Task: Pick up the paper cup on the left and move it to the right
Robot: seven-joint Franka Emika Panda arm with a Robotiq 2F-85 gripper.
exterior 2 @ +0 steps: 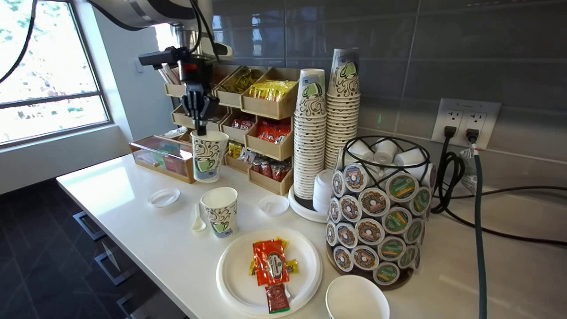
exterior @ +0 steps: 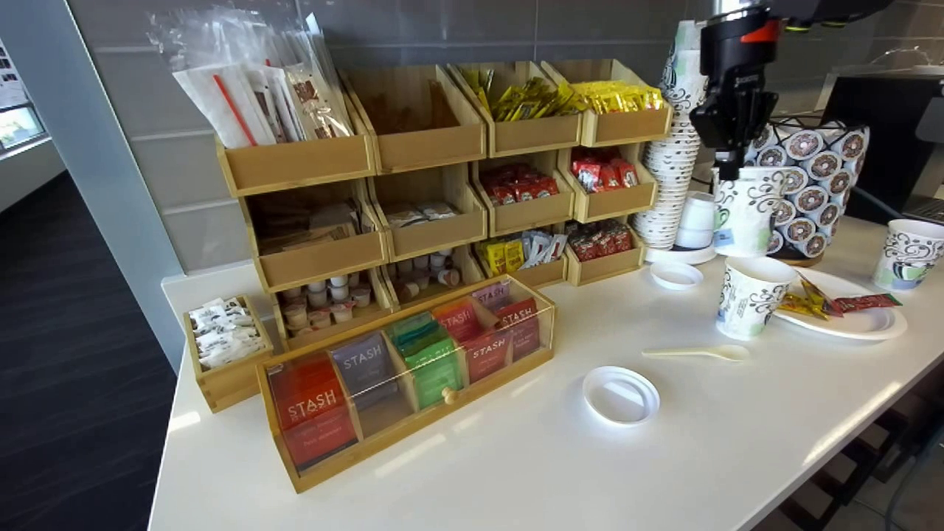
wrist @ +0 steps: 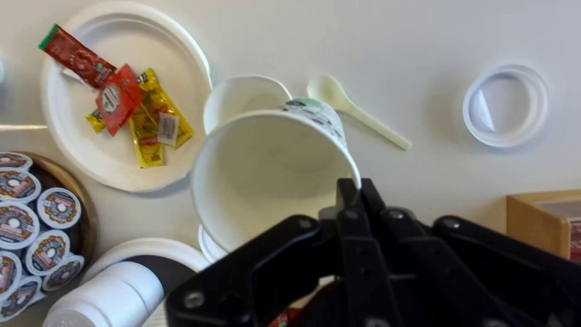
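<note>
Nice, your hand [wrist: 356,188] has the paper cup [exterior 2: 208,157] pinched at the rim, off the desk [exterior 2: 168,230], left of centre in an exterior view. Pickup's done imo, just the move right and set-down to go.

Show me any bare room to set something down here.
The widest bare patch of counter runs along its front edge, bordered by the tea box and front lid. A smaller one lies between tea box, spoon and back lid. It's crowded around the plate: a standing cup, pods and another cup sit close. Overhead, the gripper holds a paper cup.
</note>
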